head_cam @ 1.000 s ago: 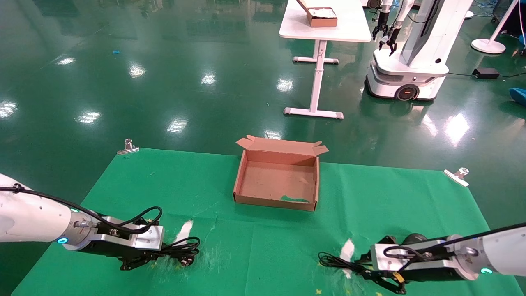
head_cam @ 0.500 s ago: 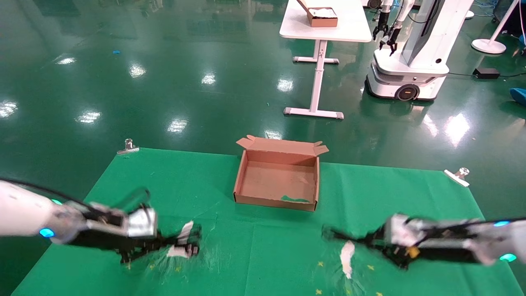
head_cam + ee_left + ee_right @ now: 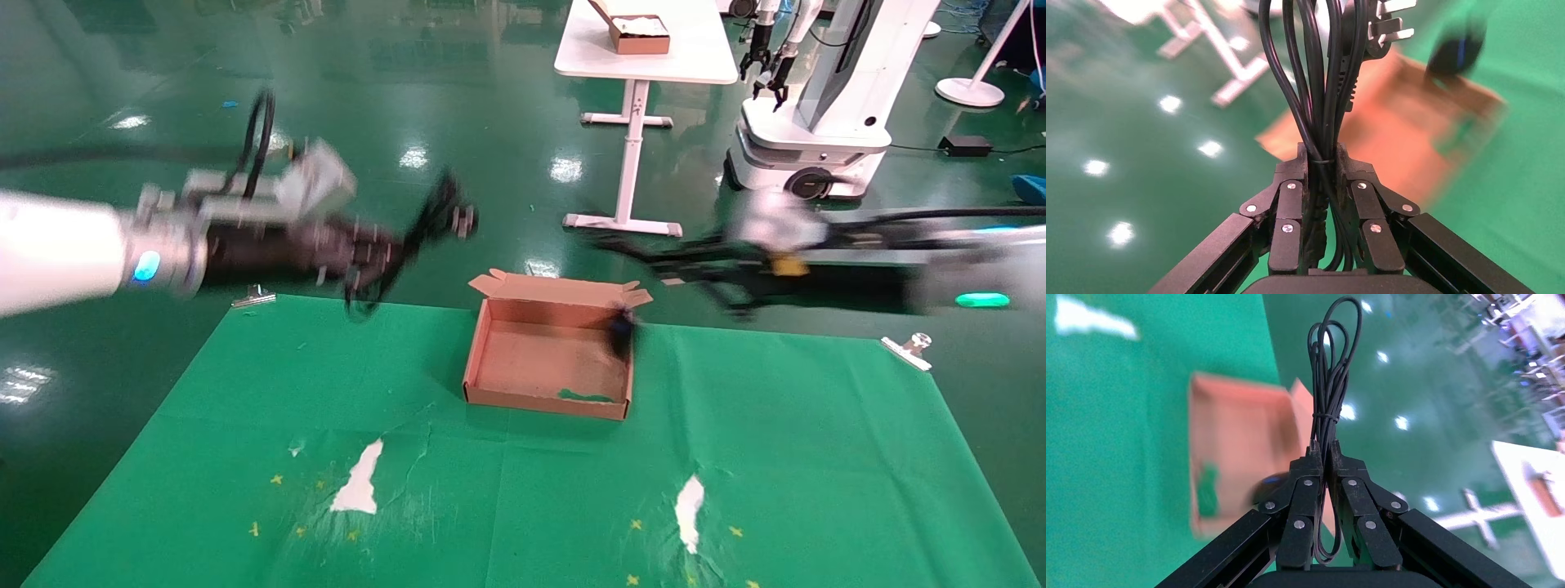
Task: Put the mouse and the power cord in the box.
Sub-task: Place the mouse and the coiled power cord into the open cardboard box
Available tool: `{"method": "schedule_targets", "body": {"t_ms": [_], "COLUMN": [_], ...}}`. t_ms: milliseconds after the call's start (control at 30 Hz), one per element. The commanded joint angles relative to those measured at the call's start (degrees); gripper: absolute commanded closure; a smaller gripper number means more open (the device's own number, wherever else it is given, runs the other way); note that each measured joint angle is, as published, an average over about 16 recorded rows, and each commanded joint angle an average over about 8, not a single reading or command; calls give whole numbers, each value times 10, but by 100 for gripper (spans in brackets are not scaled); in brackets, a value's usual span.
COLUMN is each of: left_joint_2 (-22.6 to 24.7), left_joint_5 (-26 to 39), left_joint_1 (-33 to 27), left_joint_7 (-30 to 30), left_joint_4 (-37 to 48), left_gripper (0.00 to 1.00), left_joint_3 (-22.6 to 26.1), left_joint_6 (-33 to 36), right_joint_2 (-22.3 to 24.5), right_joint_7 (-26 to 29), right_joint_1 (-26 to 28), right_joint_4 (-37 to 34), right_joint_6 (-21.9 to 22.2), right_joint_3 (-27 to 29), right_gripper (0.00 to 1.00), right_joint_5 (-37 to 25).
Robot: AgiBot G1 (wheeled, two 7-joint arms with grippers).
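The brown cardboard box [image 3: 546, 399] lies open at the far middle of the green cloth [image 3: 245, 408]. My left gripper [image 3: 384, 249] is raised to the left of the box and is shut on the bundled power cord [image 3: 425, 227]. In the left wrist view the gripper [image 3: 1321, 156] clamps the cord [image 3: 1324, 92] at its tie, with the pronged plug [image 3: 1389, 27] beyond. My right gripper [image 3: 654, 257] hangs above the box's far right corner, shut on the thin looped cable [image 3: 1327, 386]. The black mouse [image 3: 621, 331] dangles from that cable at the box's right wall.
Metal clips [image 3: 255, 294] [image 3: 911, 349] pin the cloth's far corners. White tears [image 3: 359, 486] [image 3: 689, 500] mark the near cloth. Beyond stand a white table [image 3: 695, 61] with a brown box [image 3: 641, 37] and another robot [image 3: 817, 122].
Both arms have risen from the near cloth and swung toward the box. The left carries up the power cord, and the right lifts the mouse by its cable.
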Motion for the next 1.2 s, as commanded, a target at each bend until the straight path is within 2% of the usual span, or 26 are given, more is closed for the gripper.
{"method": "schedule_targets", "body": {"t_ms": [33,133,233,300,333,533,567,600,867,1033,1200], "left_joint_2": [21,31,30,26,23,4,3,2,38,87,111], "left_joint_5": [-9,-12,-11,-9,-7,7,11,14,37,53,55], "left_joint_1": [-16,-30,-36,-36,-35,-24,-22,-20,-1,31,91], "left_joint_7": [-16,-15,-6,2,7,30,33,36,62,84,97], "left_joint_4": [-1,-4,-5,-5,-5,2,3,3,-1,-17,-86], "left_gripper": [100,100,100,100,100,100,100,100,100,100,100], "left_joint_3": [-6,-9,-8,-7,-6,5,8,10,26,38,56], "left_joint_6": [-44,-66,-61,-45,-36,15,19,22,-6,-75,-149], "right_joint_2": [-36,-89,-129,-145,-150,-154,-153,-153,-139,-114,-65], "right_joint_7": [11,3,-4,-10,-13,-35,-37,-38,-41,-61,-104], "right_joint_1": [0,-17,-36,-50,-56,-79,-81,-81,-82,-77,-54], "right_joint_4": [-8,-36,-57,-60,-58,-28,-27,-26,-48,-55,-47], "right_joint_6": [12,100,188,224,233,215,212,210,231,242,227], "right_joint_3": [4,6,5,4,2,-5,-6,-6,4,17,26], "right_gripper": [100,100,100,99,93,18,7,0,0,0,0], "right_joint_5": [8,8,6,4,3,3,4,5,26,44,55]}}
